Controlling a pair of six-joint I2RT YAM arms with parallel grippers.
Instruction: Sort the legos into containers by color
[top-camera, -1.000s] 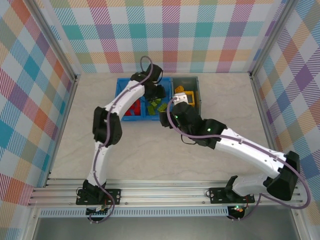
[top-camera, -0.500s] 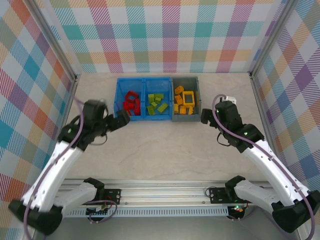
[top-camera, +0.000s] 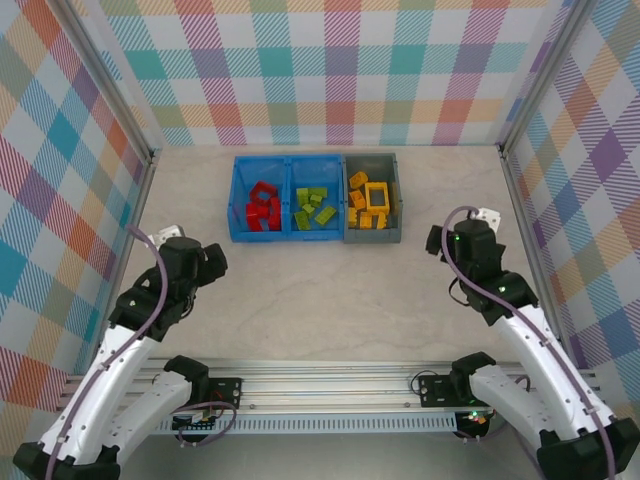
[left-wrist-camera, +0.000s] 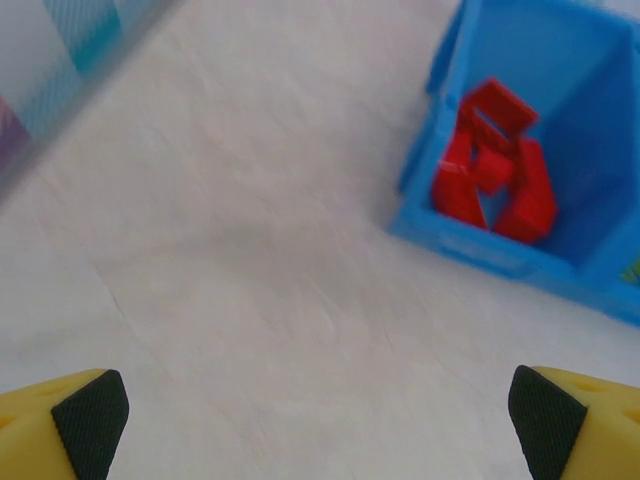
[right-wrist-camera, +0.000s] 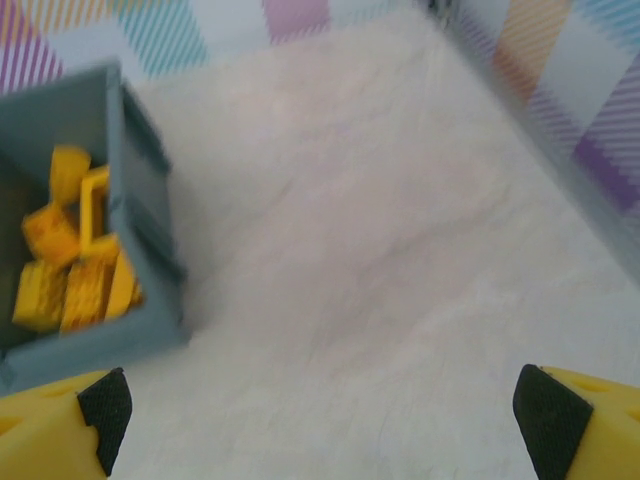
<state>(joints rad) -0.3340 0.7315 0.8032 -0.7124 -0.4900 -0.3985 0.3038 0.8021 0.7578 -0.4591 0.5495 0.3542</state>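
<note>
From above: the blue bin (top-camera: 236, 200) and the grey bin (top-camera: 398, 205) stand side by side at the far end of the table (top-camera: 330, 300). Red legos (top-camera: 263, 207) lie in the blue bin's left compartment, green legos (top-camera: 315, 208) in its right, and yellow legos (top-camera: 370, 205) in the grey bin. My left jaws and right jaws sit well apart from both bins. I judge the sorting done. The careful move now is to scan for strays, clear of the bin walls.

Left wrist: my left jaws are spread wide, with nothing between the black pads (left-wrist-camera: 92, 420). The red legos lie ahead to the right.

Right wrist: my right jaws are likewise wide apart and bare. The grey bin is ahead to the left. It is the nearest thing to bump.
</note>
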